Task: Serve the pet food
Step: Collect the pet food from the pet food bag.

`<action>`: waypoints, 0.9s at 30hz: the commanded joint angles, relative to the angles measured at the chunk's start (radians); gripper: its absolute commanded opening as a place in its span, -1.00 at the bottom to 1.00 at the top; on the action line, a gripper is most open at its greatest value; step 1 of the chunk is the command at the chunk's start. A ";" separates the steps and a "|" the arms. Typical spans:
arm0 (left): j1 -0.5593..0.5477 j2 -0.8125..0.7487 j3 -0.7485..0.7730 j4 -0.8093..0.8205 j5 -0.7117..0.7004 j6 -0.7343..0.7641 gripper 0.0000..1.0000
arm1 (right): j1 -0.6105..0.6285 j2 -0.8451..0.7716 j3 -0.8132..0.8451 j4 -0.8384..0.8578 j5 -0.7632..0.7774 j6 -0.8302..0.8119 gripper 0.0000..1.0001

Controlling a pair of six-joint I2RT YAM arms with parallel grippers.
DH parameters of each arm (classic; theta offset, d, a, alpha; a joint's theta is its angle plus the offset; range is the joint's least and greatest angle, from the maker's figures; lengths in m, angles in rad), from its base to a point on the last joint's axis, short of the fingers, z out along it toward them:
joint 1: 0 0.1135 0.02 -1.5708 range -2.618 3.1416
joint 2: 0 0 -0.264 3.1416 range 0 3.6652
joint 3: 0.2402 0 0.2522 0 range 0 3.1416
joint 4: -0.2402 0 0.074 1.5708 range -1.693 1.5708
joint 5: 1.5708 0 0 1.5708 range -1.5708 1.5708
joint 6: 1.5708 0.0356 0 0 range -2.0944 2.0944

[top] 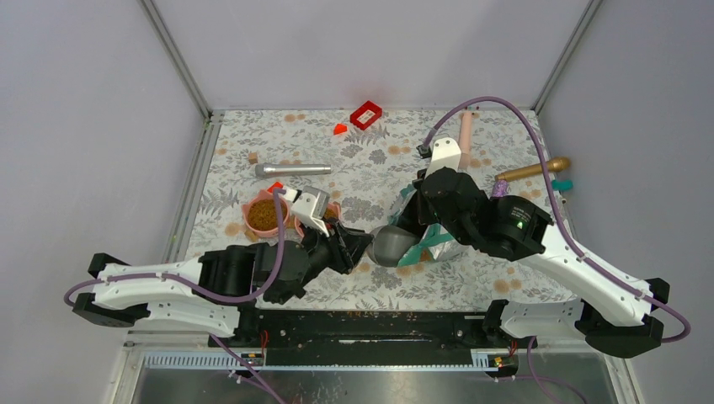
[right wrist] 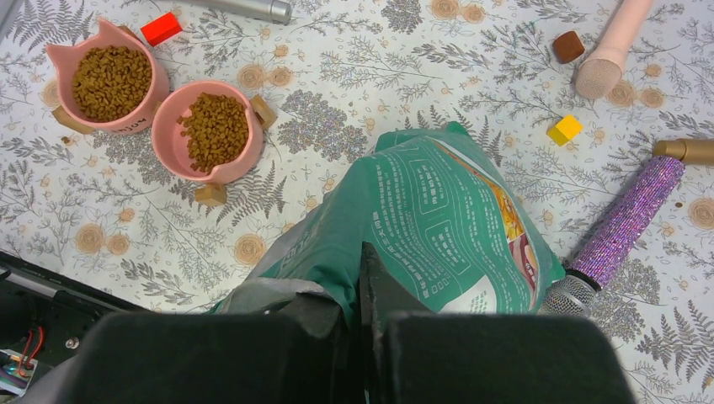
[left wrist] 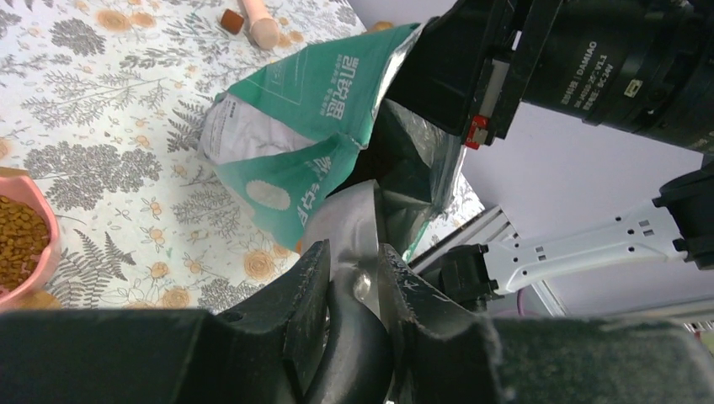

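Observation:
The teal-green and white pouch (right wrist: 438,219) is held up above the floral cloth with its top pulled open. My right gripper (right wrist: 358,263) is shut on the pouch's upper edge. My left gripper (left wrist: 354,273) is shut on the handle of a metal scoop (left wrist: 349,220), whose silver bowl reaches into the pouch's mouth (left wrist: 404,160). From above, the scoop (top: 390,245) shows as a grey rounded shape between both grippers. Brown pet food fills two pink bowls (right wrist: 94,40) (right wrist: 173,143) to the left; the kibble (right wrist: 216,124) lies heaped in them.
A grey microphone (top: 293,169) and red blocks (top: 365,114) lie at the back. A pink microphone (right wrist: 610,46), a gold one (top: 532,171) and a purple glittery one (right wrist: 623,223) lie on the right, with yellow (right wrist: 565,130) and brown (right wrist: 568,46) blocks.

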 commanded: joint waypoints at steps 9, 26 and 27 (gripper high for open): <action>-0.022 0.006 0.025 -0.304 0.321 -0.044 -1.00 | -0.024 -0.013 0.084 0.097 0.077 -0.025 -1.00; -0.021 0.052 0.151 -0.302 -0.207 -0.255 -1.00 | -0.022 0.036 0.123 0.105 0.026 -0.027 -1.00; -0.021 0.083 0.188 -0.369 -0.237 -0.311 -1.00 | -0.022 0.054 0.142 0.095 0.028 -0.034 -1.00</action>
